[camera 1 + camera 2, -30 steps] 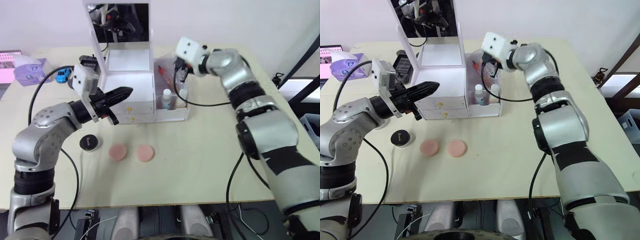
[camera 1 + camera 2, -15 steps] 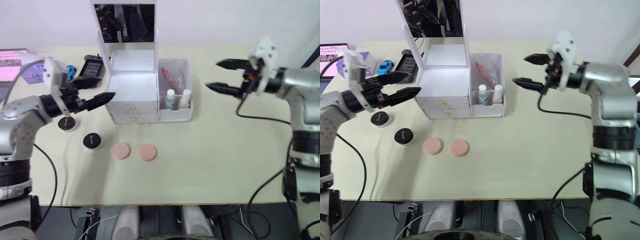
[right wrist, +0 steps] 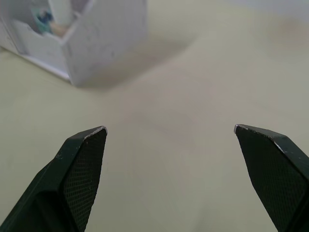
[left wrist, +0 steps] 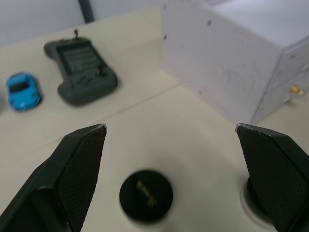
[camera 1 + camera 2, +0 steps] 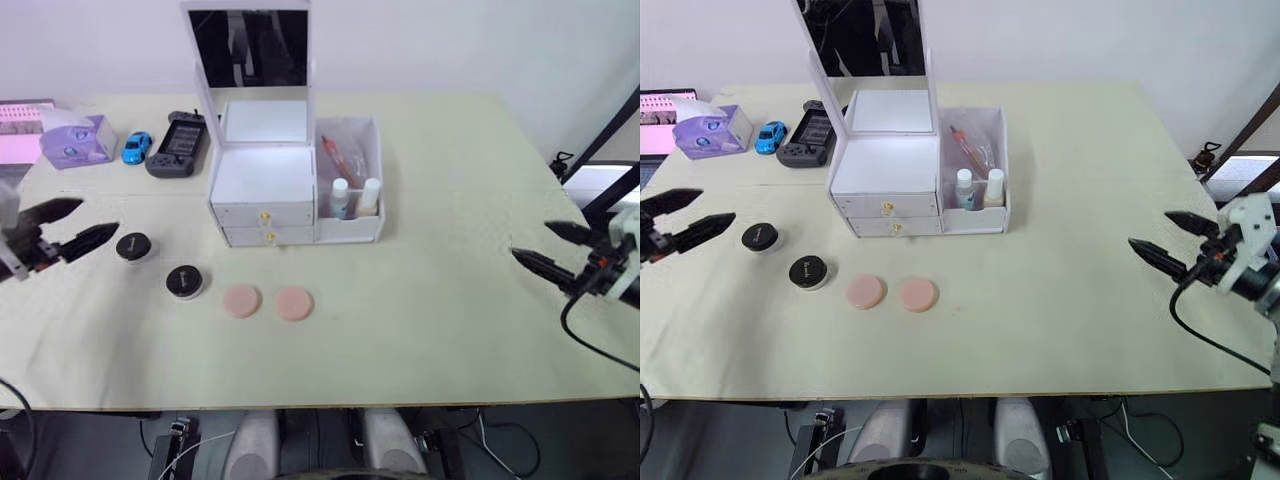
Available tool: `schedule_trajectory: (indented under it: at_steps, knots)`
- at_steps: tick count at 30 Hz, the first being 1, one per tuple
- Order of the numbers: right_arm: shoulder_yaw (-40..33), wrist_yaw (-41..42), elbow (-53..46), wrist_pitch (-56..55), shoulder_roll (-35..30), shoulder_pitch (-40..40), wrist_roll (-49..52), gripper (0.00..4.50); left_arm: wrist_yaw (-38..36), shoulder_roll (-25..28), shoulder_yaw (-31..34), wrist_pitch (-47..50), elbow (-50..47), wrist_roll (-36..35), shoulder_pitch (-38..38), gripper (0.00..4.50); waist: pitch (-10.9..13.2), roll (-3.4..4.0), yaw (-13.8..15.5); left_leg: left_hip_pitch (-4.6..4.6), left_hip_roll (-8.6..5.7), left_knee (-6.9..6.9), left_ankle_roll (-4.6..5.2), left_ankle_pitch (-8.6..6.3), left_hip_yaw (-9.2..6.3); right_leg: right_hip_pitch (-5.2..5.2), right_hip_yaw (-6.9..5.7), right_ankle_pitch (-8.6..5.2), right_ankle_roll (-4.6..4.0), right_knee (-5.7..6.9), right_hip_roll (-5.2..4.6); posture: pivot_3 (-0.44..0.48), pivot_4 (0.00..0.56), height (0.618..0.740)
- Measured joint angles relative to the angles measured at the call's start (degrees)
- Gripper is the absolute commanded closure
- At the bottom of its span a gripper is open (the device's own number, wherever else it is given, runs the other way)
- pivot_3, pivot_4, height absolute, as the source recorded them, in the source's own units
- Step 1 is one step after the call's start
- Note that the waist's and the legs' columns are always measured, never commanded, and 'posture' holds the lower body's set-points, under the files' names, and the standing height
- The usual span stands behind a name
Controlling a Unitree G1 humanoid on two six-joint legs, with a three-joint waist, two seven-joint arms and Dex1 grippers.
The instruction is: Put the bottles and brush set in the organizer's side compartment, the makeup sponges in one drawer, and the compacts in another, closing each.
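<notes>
The bottles point(image 5: 354, 196) and brush set point(image 5: 345, 157) are seen in the organizer's point(image 5: 262, 180) side bin. Both drawers are shut; sponges point(image 5: 267, 302) and compacts point(image 5: 158, 264) lie outside. The left gripper point(image 5: 62, 230) and right gripper point(image 5: 545, 250) are spread, empty. The light organizer could be dragged when a knob is pulled.

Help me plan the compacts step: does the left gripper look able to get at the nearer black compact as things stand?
Probably yes. The left gripper is open and empty, and the nearer compact lies on bare table just ahead of its fingertips, apart from the other compact, with nothing between.
</notes>
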Motion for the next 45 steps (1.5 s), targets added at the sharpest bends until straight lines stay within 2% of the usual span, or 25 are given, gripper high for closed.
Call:
schedule_trajectory:
  at_steps: [5, 9, 13, 16, 22, 25, 28, 32, 35, 37, 45]
  knots:
    - [0.1, -1.6, 0.2, -0.6, 0.1, -0.7, 1.7, 0.02, 0.0, 0.2, 1.7, -2.0, 1.9, 0.2, -0.5, 0.0, 0.0, 0.01, 0.1, -0.02, 0.0, -0.03, 0.0, 0.0, 0.0, 0.0, 0.0, 0.01, -0.01, 0.0, -0.01, 0.0, 0.15, 0.74]
    - [2.8, -3.2, -3.9, 3.0, 0.1, -4.1, 4.4, 0.02, 0.3, -0.3, 2.0, 0.1, -2.6, -0.4, 0.7, 0.0, 0.0, 0.02, -0.1, -0.01, 0.02, -0.05, 0.0, 0.0, 0.0, -0.02, 0.0, 0.01, -0.01, 0.01, 0.01, 0.0, 0.15, 0.74]
    - [7.7, -5.9, -13.0, 13.1, 1.0, -10.4, 12.1, 0.02, 4.6, -3.6, 3.8, 7.3, -16.0, -4.6, 5.9, 0.0, 0.0, 0.04, -0.2, -0.01, 0.05, -0.06, 0.0, 0.0, -0.03, -0.01, 0.01, 0.15, -0.23, 0.02, 0.0, 0.0, 0.15, 0.74]
    - [13.4, -7.9, -19.8, 20.9, 2.2, -15.6, 18.2, 0.02, 9.2, -7.0, 4.3, 14.7, -29.9, -8.4, 13.3, 0.0, 0.0, 0.02, -0.1, -0.04, 0.05, -0.08, 0.0, 0.0, -0.03, -0.01, 0.01, 0.14, -0.21, -0.02, 0.0, 0.0, 0.15, 0.74]
    - [26.4, -10.5, -28.0, 27.7, 3.3, -26.0, 20.0, 0.02, 23.0, -18.2, 3.7, 22.7, -54.6, -16.7, 19.8, 0.0, 0.0, -0.11, 0.5, -0.14, 0.01, 0.08, 0.0, -0.01, -0.12, 0.01, -0.04, 0.14, -0.21, -0.07, -0.04, 0.0, 0.15, 0.74]
    - [31.2, -12.3, -30.3, 30.6, 5.0, -32.3, 20.2, 0.02, 32.2, -24.8, 0.3, 24.1, -63.9, -18.3, 20.3, 0.0, 0.0, -0.14, 0.3, -0.09, -0.01, 0.1, 0.0, -0.01, -0.11, 0.07, -0.02, 0.15, -0.22, -0.06, -0.01, 0.0, 0.15, 0.74]
    - [34.4, -13.4, -31.3, 31.9, 5.6, -35.4, 20.0, 0.02, 40.6, -30.1, -5.3, 24.0, -68.5, -15.7, 19.9, 0.0, 0.0, -0.19, 0.5, -0.07, -0.02, 0.1, 0.0, 0.0, -0.2, 0.11, -0.05, 0.15, -0.23, -0.02, 0.07, 0.0, 0.15, 0.74]
    - [36.8, -14.2, -31.2, 32.1, 5.5, -36.0, 18.4, 0.02, 51.2, -36.8, -13.0, 22.9, -69.4, -7.5, 17.7, 0.0, 0.0, -0.2, 0.5, -0.08, -0.06, 0.16, 0.01, 0.0, -0.19, 0.16, -0.05, 0.15, -0.23, -0.04, 0.07, 0.0, 0.15, 0.74]
    - [37.9, -14.4, -31.4, 32.2, 4.7, -36.8, 17.0, 0.02, 56.4, -40.8, -19.3, 21.2, -68.7, -0.6, 17.1, 0.0, 0.0, -0.21, 0.4, -0.08, -0.08, 0.15, 0.01, 0.0, -0.17, 0.16, -0.03, 0.15, -0.23, -0.06, 0.06, 0.0, 0.15, 0.74]
    - [38.1, -14.8, -31.7, 32.5, 4.4, -36.8, 16.5, 0.02, 58.7, -42.9, -23.6, 20.3, -66.8, 3.7, 16.4, 0.0, 0.0, -0.21, 0.4, -0.08, -0.08, 0.14, 0.01, 0.0, -0.19, 0.14, -0.04, 0.15, -0.23, -0.05, 0.08, 0.0, 0.15, 0.74]
    - [38.1, -16.8, -32.4, 34.8, 4.0, -36.8, 16.1, 0.02, 62.0, -47.7, -31.0, 16.3, -61.1, 13.4, 13.1, 0.0, 0.0, -0.2, 0.3, -0.09, -0.08, 0.13, 0.01, 0.0, -0.2, 0.13, -0.06, 0.15, -0.22, -0.06, 0.07, 0.0, 0.15, 0.74]
